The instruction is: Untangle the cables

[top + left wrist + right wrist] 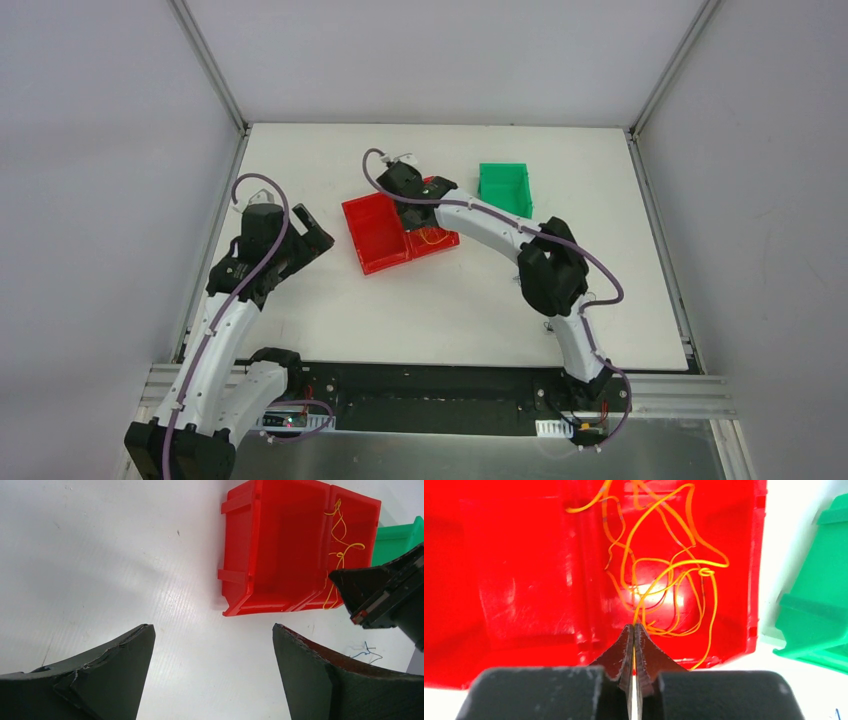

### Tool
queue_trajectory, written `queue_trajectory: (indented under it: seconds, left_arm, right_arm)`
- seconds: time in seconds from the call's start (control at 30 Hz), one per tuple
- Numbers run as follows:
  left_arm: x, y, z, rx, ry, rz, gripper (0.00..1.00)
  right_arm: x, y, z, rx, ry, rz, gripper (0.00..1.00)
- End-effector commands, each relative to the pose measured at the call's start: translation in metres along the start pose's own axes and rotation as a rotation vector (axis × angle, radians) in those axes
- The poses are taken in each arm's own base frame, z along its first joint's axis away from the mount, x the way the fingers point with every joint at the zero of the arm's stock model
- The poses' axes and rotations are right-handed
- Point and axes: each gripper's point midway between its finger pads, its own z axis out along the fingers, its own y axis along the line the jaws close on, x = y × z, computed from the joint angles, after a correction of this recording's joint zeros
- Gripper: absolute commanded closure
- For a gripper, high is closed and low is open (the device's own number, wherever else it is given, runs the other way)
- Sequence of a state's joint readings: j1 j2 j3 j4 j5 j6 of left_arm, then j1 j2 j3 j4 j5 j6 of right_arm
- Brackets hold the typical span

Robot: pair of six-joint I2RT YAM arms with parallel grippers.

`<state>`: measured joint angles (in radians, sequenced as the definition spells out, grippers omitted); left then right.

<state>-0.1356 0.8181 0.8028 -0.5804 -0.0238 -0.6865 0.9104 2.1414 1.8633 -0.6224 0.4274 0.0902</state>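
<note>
The cables (664, 570) are a loose orange-yellow tangle lying in the right-hand red bin (514, 580). My right gripper (634, 626) is lowered into that bin, shut on an orange strand that runs up between its fingertips. From above, the right gripper (425, 226) is over the same cables (433, 238). My left gripper (211, 626) hovers open above bare table, left of the bins, with nothing between its fingers. The left wrist view also shows the cables (340, 550) in the bin and a thin blue cable (367, 652) lying on the table.
An empty red bin (375, 232) stands against the left side of the one with the cables. A green bin (505, 188) sits to the right, near the back. The right arm's forearm (490, 225) stretches across above the table towards the bins.
</note>
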Motion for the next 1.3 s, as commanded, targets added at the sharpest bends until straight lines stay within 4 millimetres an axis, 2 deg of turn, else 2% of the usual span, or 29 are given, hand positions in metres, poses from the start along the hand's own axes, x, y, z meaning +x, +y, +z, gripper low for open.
queue_trajectory:
  seconds: [0.0, 0.13, 0.27, 0.4, 0.43, 0.5, 0.57, 0.83, 0.9, 0.97, 1.03, 1.07, 1.2, 1.23, 1.27]
  left_arm:
    - [0.001, -0.006, 0.004, 0.034, 0.011, -0.012, 0.09]
    - [0.006, -0.012, 0.007, 0.061, 0.054, 0.001, 0.07]
    - [0.009, -0.018, 0.006, 0.086, 0.079, 0.004, 0.05]
    - [0.008, -0.021, 0.004, 0.102, 0.079, 0.009, 0.03]
    - [0.008, -0.022, 0.003, 0.107, 0.082, 0.011, 0.03]
    - [0.009, -0.024, 0.003, 0.116, 0.091, 0.017, 0.03]
    - [0.009, -0.026, 0.003, 0.123, 0.097, 0.019, 0.02]
    - [0.008, -0.031, 0.003, 0.142, 0.112, 0.041, 0.02]
    - [0.009, -0.032, 0.003, 0.147, 0.120, 0.045, 0.02]
    - [0.010, -0.033, 0.004, 0.150, 0.129, 0.048, 0.02]
    - [0.010, -0.035, 0.004, 0.155, 0.134, 0.050, 0.02]
    - [0.010, -0.035, 0.004, 0.156, 0.137, 0.051, 0.02]
    - [0.009, -0.041, 0.002, 0.182, 0.144, 0.058, 0.02]
    - [0.009, -0.045, 0.000, 0.198, 0.148, 0.068, 0.02]
    - [0.010, -0.048, -0.002, 0.219, 0.158, 0.075, 0.03]
  right_arm:
    - [-0.032, -0.014, -0.001, -0.125, -0.046, 0.178, 1.00]
    - [-0.025, -0.017, 0.028, -0.167, 0.006, 0.231, 1.00]
    - [-0.003, -0.011, 0.052, -0.162, 0.058, 0.233, 1.00]
    - [0.008, -0.008, 0.062, -0.159, 0.090, 0.241, 1.00]
    - [0.008, -0.008, 0.061, -0.161, 0.089, 0.244, 0.95]
    - [0.002, -0.010, 0.053, -0.166, 0.073, 0.251, 0.76]
    - [-0.009, -0.014, 0.040, -0.167, 0.043, 0.260, 0.69]
    - [-0.049, -0.037, -0.020, -0.144, -0.048, 0.284, 0.57]
    - [-0.052, -0.045, -0.033, -0.131, -0.062, 0.293, 0.50]
    - [-0.054, -0.054, -0.049, -0.120, -0.082, 0.309, 0.38]
    - [-0.050, -0.064, -0.058, -0.103, -0.089, 0.335, 0.21]
    - [-0.049, -0.070, -0.062, -0.096, -0.093, 0.347, 0.15]
    - [-0.028, -0.098, -0.077, -0.048, -0.064, 0.389, 0.13]
    - [-0.020, -0.107, -0.083, -0.027, -0.060, 0.399, 0.13]
    - [-0.002, -0.118, -0.084, 0.005, -0.034, 0.407, 0.13]
